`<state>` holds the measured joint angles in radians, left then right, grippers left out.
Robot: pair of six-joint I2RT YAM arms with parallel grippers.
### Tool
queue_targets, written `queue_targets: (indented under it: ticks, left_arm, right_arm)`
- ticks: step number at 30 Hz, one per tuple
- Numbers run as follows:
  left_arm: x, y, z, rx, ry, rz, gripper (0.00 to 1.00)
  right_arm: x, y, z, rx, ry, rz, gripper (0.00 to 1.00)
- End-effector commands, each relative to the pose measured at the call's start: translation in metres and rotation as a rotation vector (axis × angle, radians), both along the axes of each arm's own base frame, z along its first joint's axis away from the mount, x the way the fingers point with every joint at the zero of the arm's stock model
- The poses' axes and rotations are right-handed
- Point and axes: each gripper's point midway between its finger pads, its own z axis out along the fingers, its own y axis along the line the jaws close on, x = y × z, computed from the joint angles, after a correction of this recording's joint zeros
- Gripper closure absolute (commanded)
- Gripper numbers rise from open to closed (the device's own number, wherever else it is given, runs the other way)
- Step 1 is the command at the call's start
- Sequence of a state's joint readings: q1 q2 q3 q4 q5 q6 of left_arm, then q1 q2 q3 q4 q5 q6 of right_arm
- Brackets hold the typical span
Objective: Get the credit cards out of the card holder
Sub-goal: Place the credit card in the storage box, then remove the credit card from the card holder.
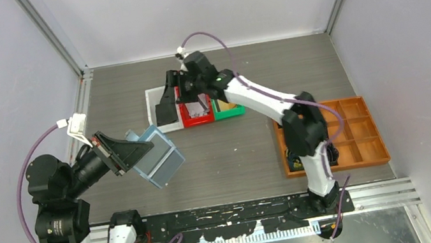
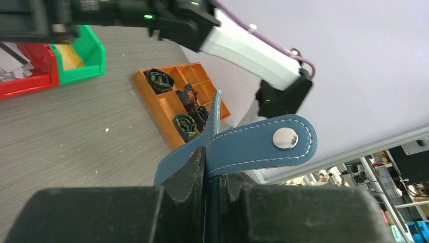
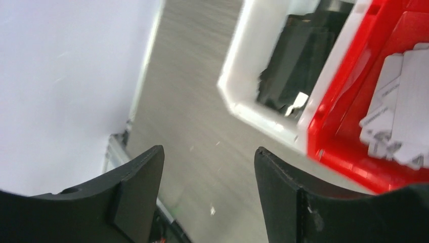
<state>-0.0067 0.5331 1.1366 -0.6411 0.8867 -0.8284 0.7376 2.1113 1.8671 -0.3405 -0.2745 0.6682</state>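
Card holder (image 1: 157,157) hangs open above table (image 1: 236,150), pinched in left claw (image 2: 205,174); right claw (image 3: 208,169) gapes empty near red bin (image 3: 349,106).

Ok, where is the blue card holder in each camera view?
Top external: left of centre, card holder clamped in the left hand.
Left wrist: centre, its snap tab pointing right.
Right wrist: not in it.
Shared landmark: the red bin, seen in all three.

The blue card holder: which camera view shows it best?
Top external: most of the open card holder shows, held by the left claw. Left wrist shows only its edge and snap tab. Right wrist does not show it.
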Motion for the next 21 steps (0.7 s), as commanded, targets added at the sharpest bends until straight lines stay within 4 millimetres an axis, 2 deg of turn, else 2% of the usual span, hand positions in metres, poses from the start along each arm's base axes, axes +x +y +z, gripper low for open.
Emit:
queue_targets:
  ticks: [1, 3, 6, 9, 12, 15, 17, 21]
  left_arm:
    - [-0.015, -0.005, 0.035, -0.042, -0.121, -0.043, 1.0]
    - [-0.015, -0.005, 0.037, -0.07, -0.122, -0.047, 1.0]
    - [-0.014, -0.007, 0.039, -0.094, -0.112, -0.057, 1.0]
    - [-0.012, -0.008, 0.04, -0.098, -0.1, -0.066, 1.0]
    - [-0.012, -0.008, 0.042, -0.105, -0.097, -0.071, 1.0]
    - [-0.013, -0.008, 0.044, -0.11, -0.093, -0.075, 1.0]
    - [-0.013, -0.009, 0.044, -0.112, -0.09, -0.081, 1.0]
    - [-0.015, -0.011, 0.044, -0.113, -0.086, -0.11, 1.0]
  right_arm:
    - [-0.052, -0.023, 0.146, 0.305, -0.235, 0.098, 0.26]
    - [-0.09, -0.032, 0.167, 0.429, -0.259, 0.205, 0.22]
    - [-0.15, -0.051, 0.178, 0.589, -0.263, 0.372, 0.17]
    - [-0.191, -0.072, 0.157, 0.602, -0.275, 0.439, 0.15]
    - [-0.228, -0.083, 0.129, 0.544, -0.318, 0.496, 0.15]
    - [-0.254, -0.088, 0.106, 0.474, -0.359, 0.516, 0.15]
    - [-0.264, -0.086, 0.102, 0.474, -0.372, 0.518, 0.15]
    - [-0.262, -0.076, 0.108, 0.474, -0.404, 0.475, 0.15]
